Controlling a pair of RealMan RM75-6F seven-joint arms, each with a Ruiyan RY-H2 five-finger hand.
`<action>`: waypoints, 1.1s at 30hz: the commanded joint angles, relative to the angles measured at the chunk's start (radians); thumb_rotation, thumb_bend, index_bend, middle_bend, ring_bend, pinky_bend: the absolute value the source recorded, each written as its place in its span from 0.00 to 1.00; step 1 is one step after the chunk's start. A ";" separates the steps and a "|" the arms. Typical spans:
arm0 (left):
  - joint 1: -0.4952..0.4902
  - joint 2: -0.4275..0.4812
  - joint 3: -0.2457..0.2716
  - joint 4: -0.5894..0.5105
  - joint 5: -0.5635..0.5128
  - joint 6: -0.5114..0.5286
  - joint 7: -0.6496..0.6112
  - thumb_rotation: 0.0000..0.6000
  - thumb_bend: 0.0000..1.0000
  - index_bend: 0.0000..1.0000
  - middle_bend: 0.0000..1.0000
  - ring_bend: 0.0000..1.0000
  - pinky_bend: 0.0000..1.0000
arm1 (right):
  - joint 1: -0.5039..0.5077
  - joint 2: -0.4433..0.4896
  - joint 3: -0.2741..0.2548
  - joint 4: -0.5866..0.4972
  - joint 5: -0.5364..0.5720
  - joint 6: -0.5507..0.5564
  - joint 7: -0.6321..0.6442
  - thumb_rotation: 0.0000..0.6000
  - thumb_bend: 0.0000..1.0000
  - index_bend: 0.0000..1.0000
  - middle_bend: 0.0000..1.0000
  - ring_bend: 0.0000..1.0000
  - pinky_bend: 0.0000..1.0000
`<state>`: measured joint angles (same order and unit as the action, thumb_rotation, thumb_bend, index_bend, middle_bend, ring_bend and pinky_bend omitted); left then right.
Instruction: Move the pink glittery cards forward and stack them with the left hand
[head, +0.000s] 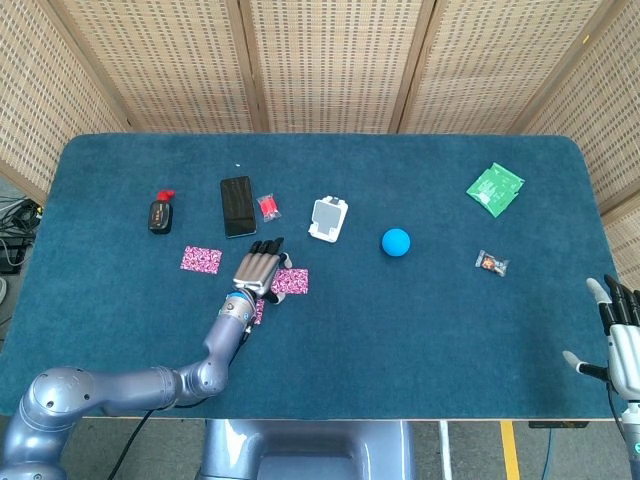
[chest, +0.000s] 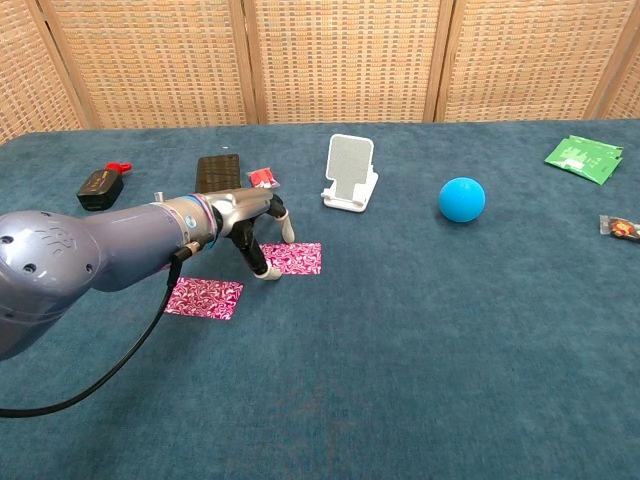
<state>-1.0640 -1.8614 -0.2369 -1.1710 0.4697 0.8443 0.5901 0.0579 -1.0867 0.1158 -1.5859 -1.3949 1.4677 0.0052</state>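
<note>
A counter (head: 420, 320) covered in dark blue carpet is seen, backed by woven cane screens (head: 330, 60). The left hand (head: 258, 271), holding nothing, is spread with fingertips down on a pink glittery card (chest: 296, 257). A second card (head: 201, 259) lies apart, to the left. The right hand (head: 620, 335) is held open at the counter's near right corner.

Pink glittery cards (chest: 296, 258) — flat, apart, seemingly unstacked.

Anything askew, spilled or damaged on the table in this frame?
Nothing stands out. The pink glittery cards lie flat and apart, not yet stacked; the left hand has fingertips on one. The phone stand is upright.
</note>
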 joint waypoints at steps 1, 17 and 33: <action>0.000 -0.001 -0.004 0.000 0.002 0.000 -0.001 1.00 0.29 0.71 0.00 0.00 0.00 | 0.000 0.000 0.000 -0.001 0.000 0.000 -0.001 1.00 0.00 0.00 0.00 0.00 0.00; 0.004 0.001 -0.024 -0.005 0.006 0.010 0.009 1.00 0.29 0.71 0.00 0.00 0.00 | 0.001 0.001 -0.001 -0.002 0.002 -0.003 -0.001 1.00 0.00 0.00 0.00 0.00 0.00; 0.035 0.061 -0.015 -0.056 0.042 -0.003 -0.023 1.00 0.29 0.70 0.00 0.00 0.00 | 0.001 0.000 -0.004 -0.006 -0.002 -0.004 -0.009 1.00 0.00 0.00 0.00 0.00 0.00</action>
<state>-1.0336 -1.8051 -0.2565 -1.2237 0.5056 0.8428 0.5710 0.0591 -1.0865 0.1118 -1.5916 -1.3965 1.4638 -0.0040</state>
